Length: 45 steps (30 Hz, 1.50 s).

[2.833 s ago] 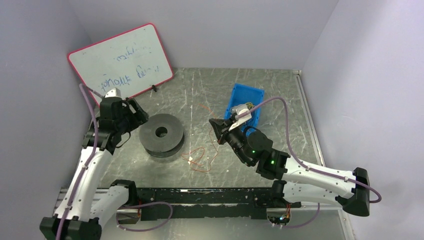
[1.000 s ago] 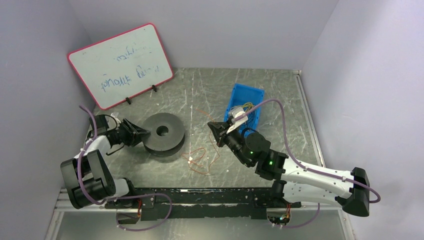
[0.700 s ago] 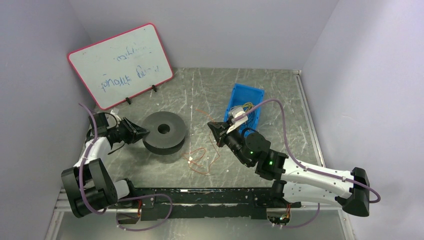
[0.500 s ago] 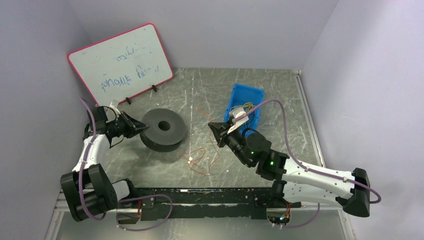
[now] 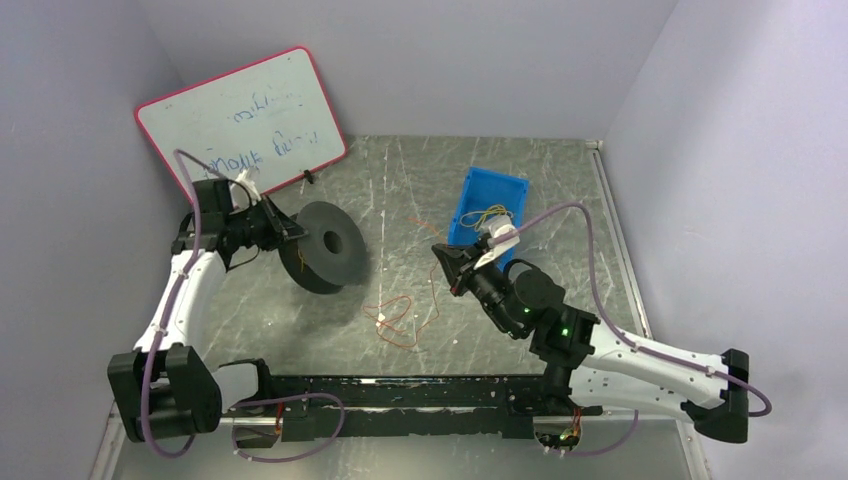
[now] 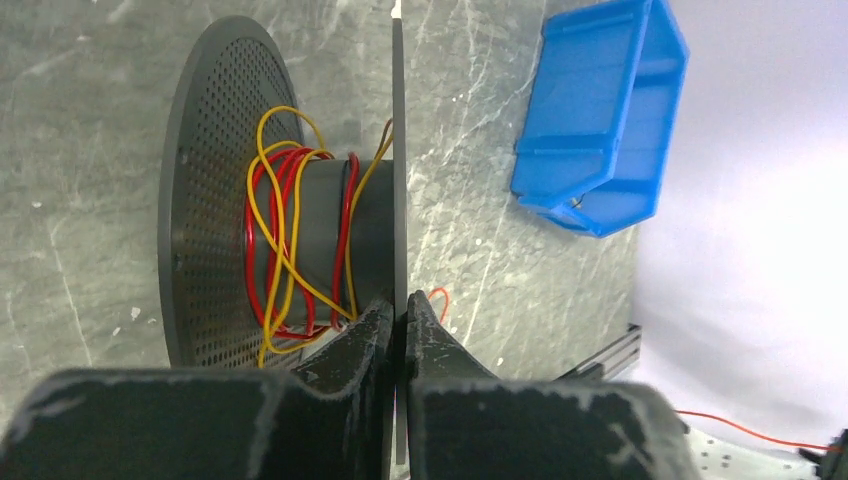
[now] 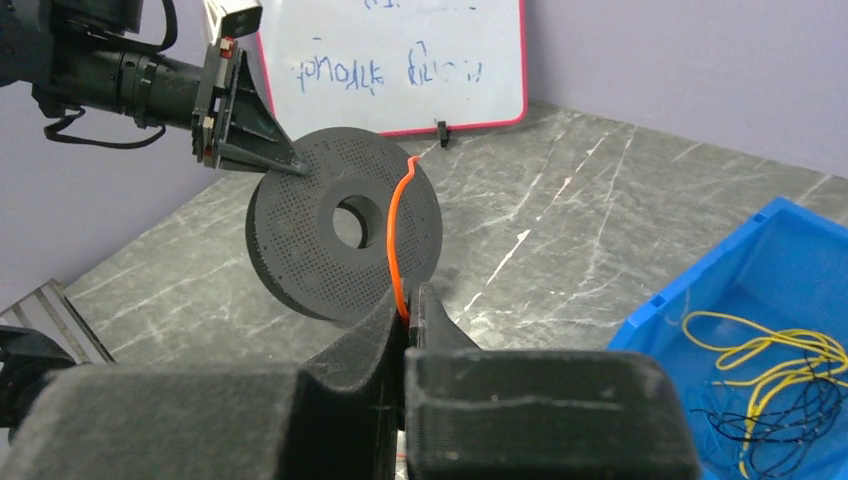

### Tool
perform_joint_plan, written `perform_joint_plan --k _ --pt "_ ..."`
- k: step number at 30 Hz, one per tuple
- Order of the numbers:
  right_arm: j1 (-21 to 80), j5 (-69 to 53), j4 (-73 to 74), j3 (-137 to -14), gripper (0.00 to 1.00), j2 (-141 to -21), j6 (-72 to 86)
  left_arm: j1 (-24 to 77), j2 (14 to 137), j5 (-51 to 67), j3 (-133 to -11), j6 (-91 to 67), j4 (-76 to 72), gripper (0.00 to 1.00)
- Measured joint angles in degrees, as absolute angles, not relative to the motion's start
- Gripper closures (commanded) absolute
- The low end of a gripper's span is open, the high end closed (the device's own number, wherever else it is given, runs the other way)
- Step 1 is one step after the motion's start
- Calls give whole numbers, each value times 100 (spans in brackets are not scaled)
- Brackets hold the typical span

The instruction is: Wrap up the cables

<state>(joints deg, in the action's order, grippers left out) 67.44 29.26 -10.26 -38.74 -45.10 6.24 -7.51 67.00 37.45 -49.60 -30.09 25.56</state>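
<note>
The dark grey two-disc spool (image 5: 325,250) stands tilted up on its edge at left centre. My left gripper (image 5: 292,232) is shut on the rim of one disc (image 6: 399,200), its fingertips (image 6: 372,325) pinching that thin edge. Red and yellow cables (image 6: 290,230) are wound loosely round the core. My right gripper (image 5: 443,262) is shut on an orange-red cable (image 7: 395,225), which rises from the jaws in front of the spool (image 7: 345,235). A loose loop of the same cable (image 5: 400,320) lies on the table between the arms.
A blue bin (image 5: 497,178) behind my right gripper holds more yellow cables (image 7: 770,350). A whiteboard (image 5: 240,120) leans at the back left. Walls close in on three sides. A black rail (image 5: 400,390) runs along the near edge.
My left gripper has shut on the spool's disc rim and lifted the spool from lying flat to standing tilted on edge. My right arm has shifted slightly right, still gripping the cable.
</note>
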Motion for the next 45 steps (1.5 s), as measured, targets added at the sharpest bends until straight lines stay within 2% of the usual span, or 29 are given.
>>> perform_joint_plan --k 14,23,30,38,45 --pt "6744 3380 84 -3876 100 -3258 729 1302 7008 1935 -6182 -2851 3236 93" --pt "6744 3282 845 -4027 100 -2786 810 3203 8082 248 -7347 -2864 3367 93" --pt "6744 3260 1387 -4209 100 -2528 1020 4230 8801 -781 -8038 -2803 3465 93" --pt "6744 3277 1863 -4405 100 -2215 1304 5024 9445 -1673 -8527 -2753 3531 93" --pt "6744 3304 2032 -4416 100 -2167 1398 5363 9732 -1964 -8707 -2709 3568 93"
